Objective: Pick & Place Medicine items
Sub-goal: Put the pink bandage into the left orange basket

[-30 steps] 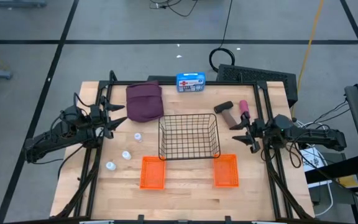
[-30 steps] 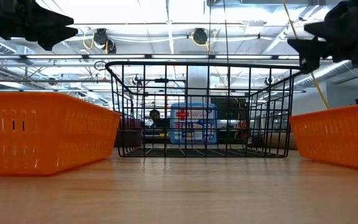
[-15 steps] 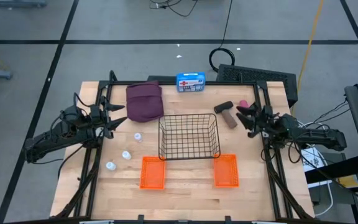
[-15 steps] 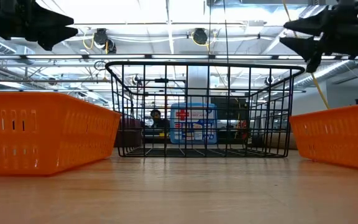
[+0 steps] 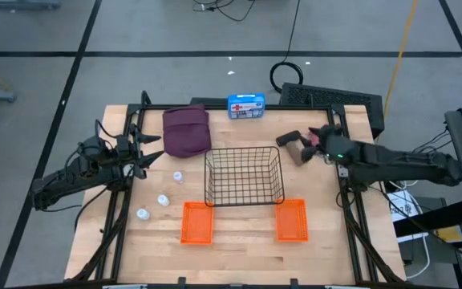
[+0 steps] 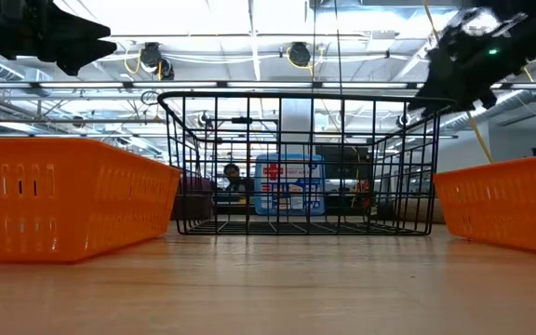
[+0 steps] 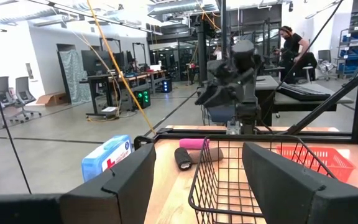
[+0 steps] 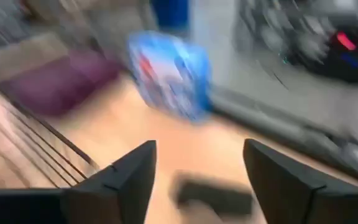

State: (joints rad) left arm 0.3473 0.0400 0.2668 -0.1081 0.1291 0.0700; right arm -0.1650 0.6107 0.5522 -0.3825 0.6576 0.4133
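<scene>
The right arm has swung inward since the earlier frames: its gripper (image 5: 314, 144) now hangs over the grey piece (image 5: 292, 147) and the pink cylinder (image 7: 193, 144) at the table's (image 5: 239, 261) far right, where before it sat back by the frame rail. Its fingers (image 8: 120, 180) stand apart, holding nothing. The left arm has not moved; it reaches out high over the left edge, its gripper (image 5: 149, 148) open and empty near the pouch (image 5: 186, 131).

Largest first: the wooden table, pale and grained. The wire basket (image 5: 244, 176), black and square, stands at centre. The maroon pouch, soft and creased, lies at the far left. Two orange slotted plastic bins (image 5: 197, 222) sit at the near edge, one on each side below the basket. A blue first-aid box (image 5: 246, 106) stands at the far edge. The grey oblong and pink cylinder lie side by side. Three white round bottles (image 5: 163, 201) stand in a slanting line left of the basket.
</scene>
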